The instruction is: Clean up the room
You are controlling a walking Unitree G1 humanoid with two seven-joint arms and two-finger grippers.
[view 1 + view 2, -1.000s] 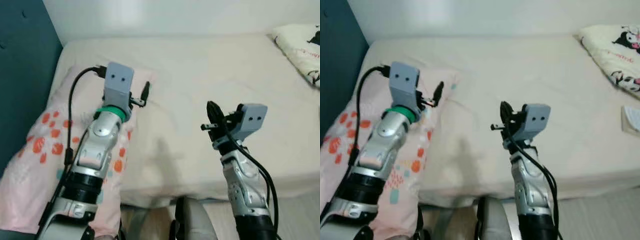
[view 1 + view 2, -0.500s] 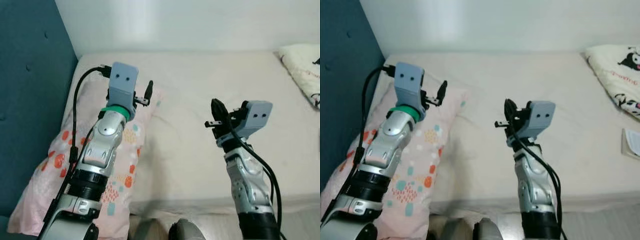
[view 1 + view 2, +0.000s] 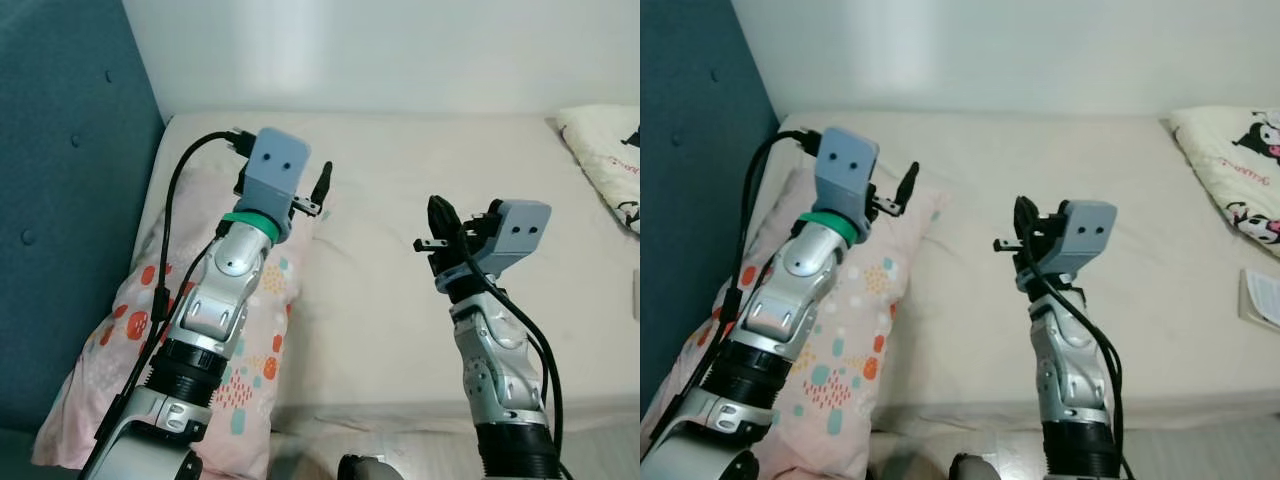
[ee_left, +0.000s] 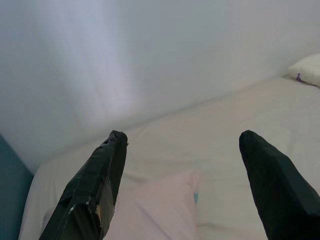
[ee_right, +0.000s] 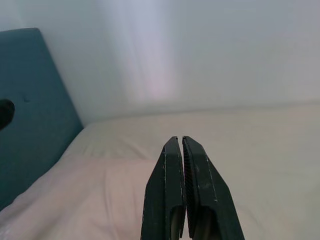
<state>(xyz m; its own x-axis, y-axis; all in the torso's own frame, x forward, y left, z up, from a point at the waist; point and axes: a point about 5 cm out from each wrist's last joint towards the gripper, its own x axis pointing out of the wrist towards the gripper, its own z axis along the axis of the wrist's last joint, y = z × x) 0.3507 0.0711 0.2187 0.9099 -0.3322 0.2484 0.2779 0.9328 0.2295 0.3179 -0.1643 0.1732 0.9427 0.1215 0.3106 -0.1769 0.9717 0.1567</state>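
**Both arms raised over the bed**

The robot faces a bed [image 3: 400, 200] with a cream sheet, set against a white wall [image 3: 400, 50], and both silver arms are up in front of it.

The left gripper [image 4: 182, 185] is held above the top edge of the pink pillow [image 3: 130, 330], and its 2 black fingers [image 4: 95, 190] are spread wide with nothing between them. In the left wrist view the pale corner of that pillow lies below the gap, not touching either finger.

The right gripper [image 5: 182, 190] hangs over the bare middle of the sheet, well apart from the pillow. Its 2 fingers are pressed flat together, empty.

The pink pillow, dotted with orange and teal spots, lies along the bed's left side, just beside the teal headboard [image 3: 60, 200], with its near end hanging over the mattress edge.

At the far right of the bed sits a second pillow [image 3: 1230, 165], cream with a black-and-white cartoon print. Near it, by the right edge, there is a small flat pale thing [image 3: 1262, 297]; it may be a paper or booklet, hard to tell at this size.
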